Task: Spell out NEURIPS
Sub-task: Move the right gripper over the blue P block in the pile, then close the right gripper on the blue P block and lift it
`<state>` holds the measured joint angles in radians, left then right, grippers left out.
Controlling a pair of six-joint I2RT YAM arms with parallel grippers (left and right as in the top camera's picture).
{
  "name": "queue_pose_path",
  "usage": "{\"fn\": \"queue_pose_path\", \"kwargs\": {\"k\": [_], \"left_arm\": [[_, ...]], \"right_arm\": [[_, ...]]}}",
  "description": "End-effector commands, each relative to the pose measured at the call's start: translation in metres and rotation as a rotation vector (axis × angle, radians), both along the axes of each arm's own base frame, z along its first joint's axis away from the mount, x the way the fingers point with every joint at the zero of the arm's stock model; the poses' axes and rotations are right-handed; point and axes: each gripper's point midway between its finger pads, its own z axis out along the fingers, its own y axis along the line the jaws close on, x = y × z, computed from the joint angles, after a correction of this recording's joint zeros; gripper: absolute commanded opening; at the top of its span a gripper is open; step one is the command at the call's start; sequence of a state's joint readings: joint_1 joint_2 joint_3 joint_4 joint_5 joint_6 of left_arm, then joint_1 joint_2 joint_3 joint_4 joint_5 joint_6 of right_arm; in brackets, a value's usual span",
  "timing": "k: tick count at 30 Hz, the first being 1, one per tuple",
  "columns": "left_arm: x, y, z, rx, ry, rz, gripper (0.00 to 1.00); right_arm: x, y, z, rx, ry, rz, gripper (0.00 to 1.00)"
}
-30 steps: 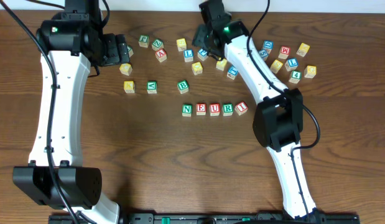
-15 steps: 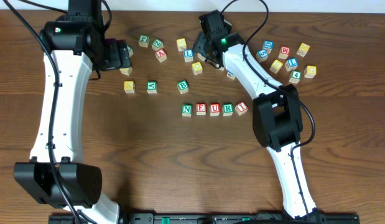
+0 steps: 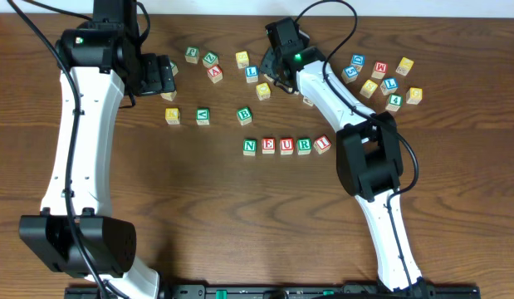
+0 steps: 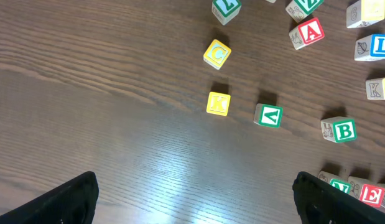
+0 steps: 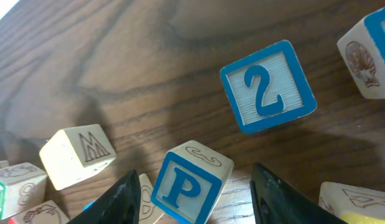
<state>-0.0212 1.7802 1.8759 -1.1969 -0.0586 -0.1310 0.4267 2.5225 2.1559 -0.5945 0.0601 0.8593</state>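
R claw (image 5: 195,173) straddles P cube (image 5: 190,182)

The place looks like a robotics lab bench rather than a home or a shop. A dark wood-grain table (image 3: 198,216) fills the overhead view, and near its middle a row of lettered cubes (image 3: 286,146) reading N, E, U, R, I lies in a straight line. Well to the left of that row stands a white-and-black left arm (image 3: 74,141), and just to the row's right a matching right arm (image 3: 369,166), both rising from a black rail (image 3: 265,291) at the table edge nearer than the row. Black cables (image 3: 417,170) loop off the arms, and a green light (image 3: 298,57) glows on the right one beyond the row. Loose cubes (image 3: 244,115) lie scattered beyond the row too.
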Motion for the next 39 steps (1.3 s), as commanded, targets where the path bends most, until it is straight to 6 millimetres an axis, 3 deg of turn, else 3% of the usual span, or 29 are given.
{"fn": "queue_pose_path", "kwargs": {"k": [1,17,32,39], "left_arm": [[0.000,0.002,-0.007,0.000,0.022,0.009,0.98],[0.000,0.002,-0.007,0.000,0.022,0.010,0.98],[0.001,0.002,-0.007,0.000,0.017,0.009,0.98],[0.001,0.002,-0.007,0.000,0.017,0.009,0.98]], "right_arm": [[-0.006,0.003,-0.022,-0.023,0.032,0.006,0.52],[-0.005,0.006,-0.032,-0.062,0.017,0.073,0.49],[-0.013,0.000,-0.037,-0.245,0.008,0.338,0.43],[-0.013,-0.001,-0.024,-0.295,-0.021,0.423,0.40]]}}
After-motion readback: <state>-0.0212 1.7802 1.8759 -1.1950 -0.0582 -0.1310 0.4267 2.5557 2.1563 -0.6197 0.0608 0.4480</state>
